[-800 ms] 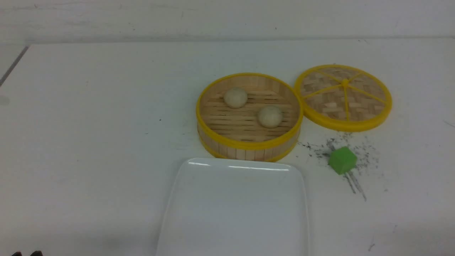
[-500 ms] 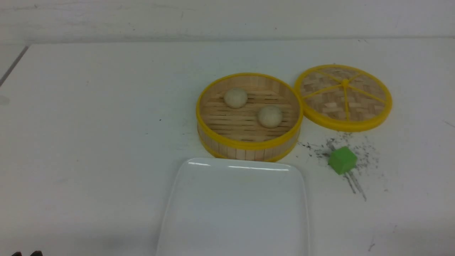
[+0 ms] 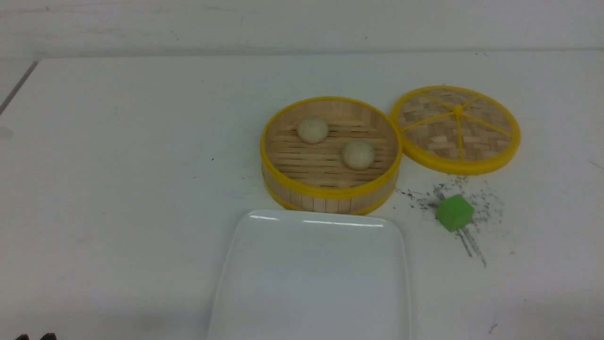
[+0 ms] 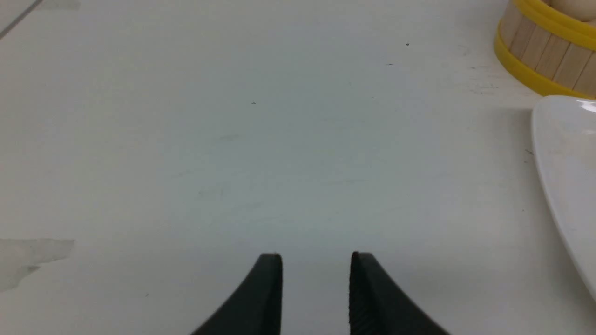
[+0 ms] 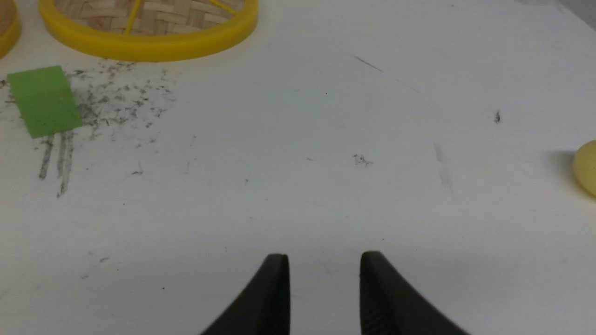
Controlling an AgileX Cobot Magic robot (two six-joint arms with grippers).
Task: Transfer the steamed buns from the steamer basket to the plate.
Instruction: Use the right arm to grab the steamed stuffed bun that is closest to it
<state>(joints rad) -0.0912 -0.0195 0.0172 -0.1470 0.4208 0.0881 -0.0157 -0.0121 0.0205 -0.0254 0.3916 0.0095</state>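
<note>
Steamed buns (image 3: 313, 130) (image 3: 358, 155) both seen inside steamer basket (image 3: 330, 192): one at 11 o'clock of floor, other at 3 o'clock. Plate (image 3: 311, 283) laid at 6 o'clock of basket, just beside its wall. Lid (image 3: 456, 128) placed at 2 o'clock, green cube (image 3: 454, 213) at 4 o'clock. Left fingers (image 4: 265, 302) spread, nothing pinched, held over surface (image 3: 118, 165). Right fingers (image 5: 272, 298) likewise spread, nothing pinched.

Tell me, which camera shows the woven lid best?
The front view: the whole woven lid lies flat beside the steamer basket. The right wrist view catches only part of it; the left wrist view misses it.
</note>
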